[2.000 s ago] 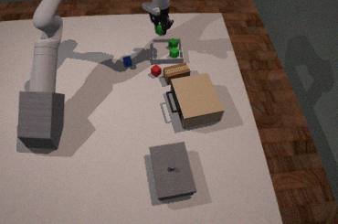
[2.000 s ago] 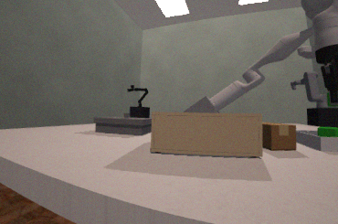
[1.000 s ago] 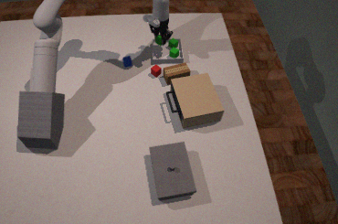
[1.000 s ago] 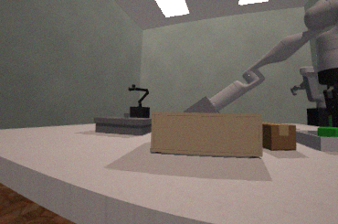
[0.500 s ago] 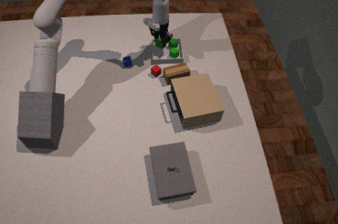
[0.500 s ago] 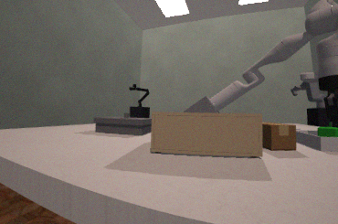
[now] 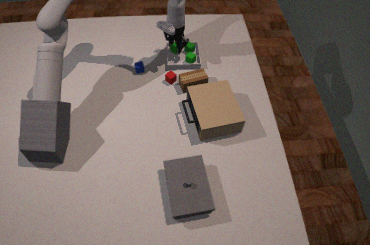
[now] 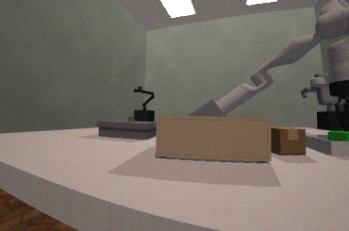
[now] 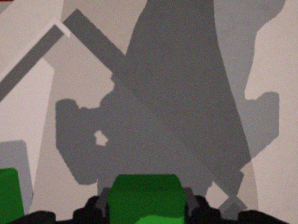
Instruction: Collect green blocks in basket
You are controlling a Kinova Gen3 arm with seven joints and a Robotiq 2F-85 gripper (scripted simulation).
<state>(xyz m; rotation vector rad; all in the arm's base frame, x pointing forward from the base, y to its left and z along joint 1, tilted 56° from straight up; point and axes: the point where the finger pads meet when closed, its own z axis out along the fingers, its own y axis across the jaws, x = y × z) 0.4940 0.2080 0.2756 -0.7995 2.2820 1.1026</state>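
My jaws grip a green block [image 7: 173,47] [image 9: 146,197] at the basket's [image 7: 183,66] [image 8: 340,148] [image 9: 189,150] eleven o'clock corner (presumably to release inside the rim).

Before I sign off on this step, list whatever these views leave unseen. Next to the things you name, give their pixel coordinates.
- Inside of the light wooden cabinet [image 7: 216,106] [image 8: 213,139]: its top and walls hide it in the top and exterior views.
- Inside of the grey metal box [image 7: 188,187] [image 8: 127,130]: covered by its lid, same views.
- Lower part of the gripped green block [image 9: 147,196]: cut off by the wrist view's bottom edge.
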